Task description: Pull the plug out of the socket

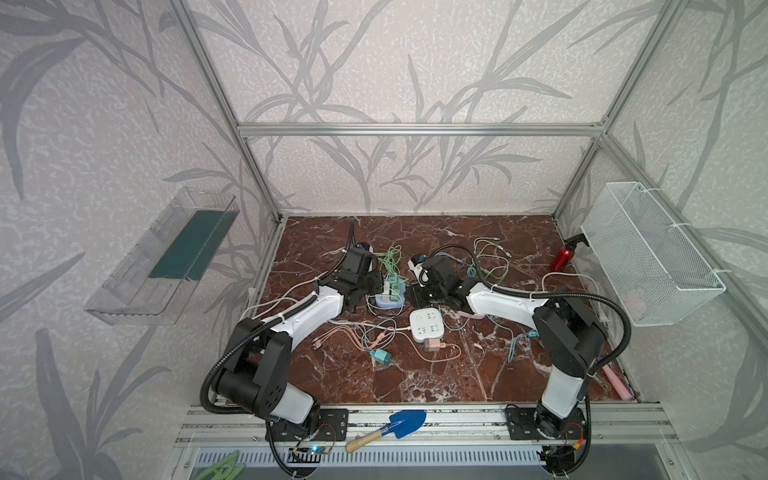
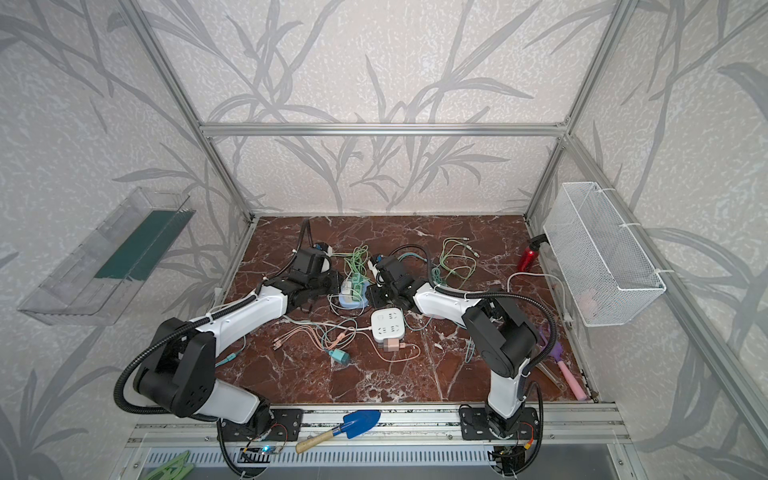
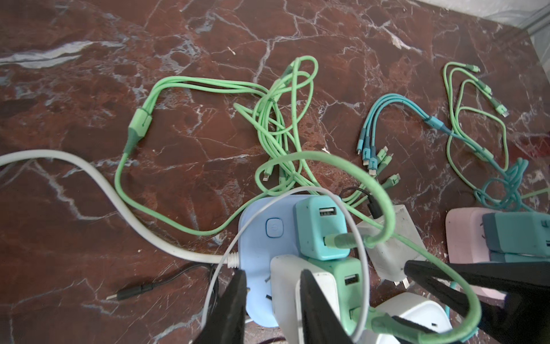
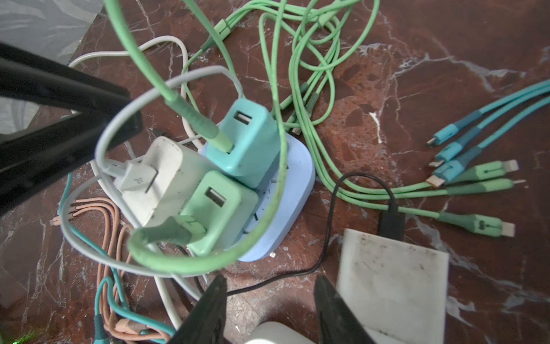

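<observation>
the left gripper [image 3: 273, 277] has its jaws narrow about an edge of the white plug [image 3: 284, 286]; whether they pinch it i cannot tell. that plug sits in the blue socket [image 3: 256, 247] under its tips, and the right gripper [image 4: 270, 281] hangs half open, empty, the socket just ahead.

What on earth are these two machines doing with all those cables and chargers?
They belong to one robot that is meant to unplug a charger. A white charger, a teal charger and a green charger are plugged into a blue power strip. The left hand is down at the white charger; whether it grips it cannot be told. The right hand hovers open beside the strip, holding nothing. None of the three chargers is out yet.
</observation>
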